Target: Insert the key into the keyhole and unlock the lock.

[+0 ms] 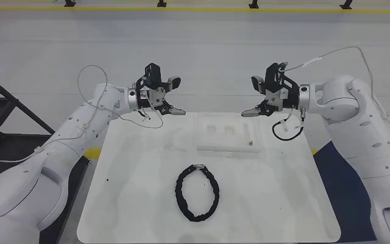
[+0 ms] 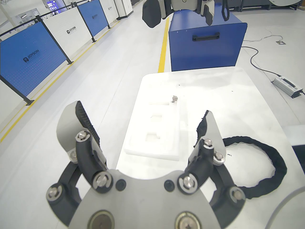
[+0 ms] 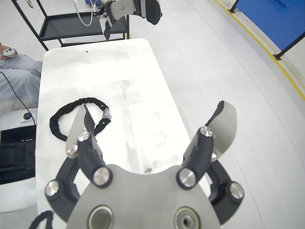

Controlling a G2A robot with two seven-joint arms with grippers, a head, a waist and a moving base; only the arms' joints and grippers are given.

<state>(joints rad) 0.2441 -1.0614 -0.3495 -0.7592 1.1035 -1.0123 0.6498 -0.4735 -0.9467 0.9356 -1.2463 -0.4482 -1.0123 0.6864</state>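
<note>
1. While both arms hang above the far edge of the surface [image 1: 134, 183], each tool is spread wide and grips nothing
2. left gripper [image 1: 178, 96] [image 2: 143, 113]: above the far edge, toward the far-left corner, pointing across at the other arm; black ribbed pads [image 2: 87, 122] are wide apart with bare air between them
3. right gripper [image 1: 251, 96] [image 3: 152, 110]: above the far edge, toward the far-right corner, facing the left one and well apart from it; fingers [image 3: 224, 117] are splayed just as wide
4. key [image 1: 250, 143] [image 2: 174, 99] [image 3: 148, 169]: small and metal, lying on the right end of the foam tray, nothing touching it; nearer the right gripper than the left
5. foam tray [image 1: 234, 148] [image 2: 143, 148]: white block with rectangular cut-outs, flat on the surface just inside the far edge, about midway between the left and right edges
6. lock [image 1: 213, 198] [image 2: 274, 153] [image 3: 59, 115]: black fabric-sleeved chain closed in a loop, flat on the surface around the middle, on the near-edge side of the tray
7. lock body [image 1: 198, 167] [image 3: 104, 114]: silver piece at the far side of the loop, toward the tray; keyhole too small to make out
8. key and lock are well apart, with the near rim of the tray and bare surface between them
</note>
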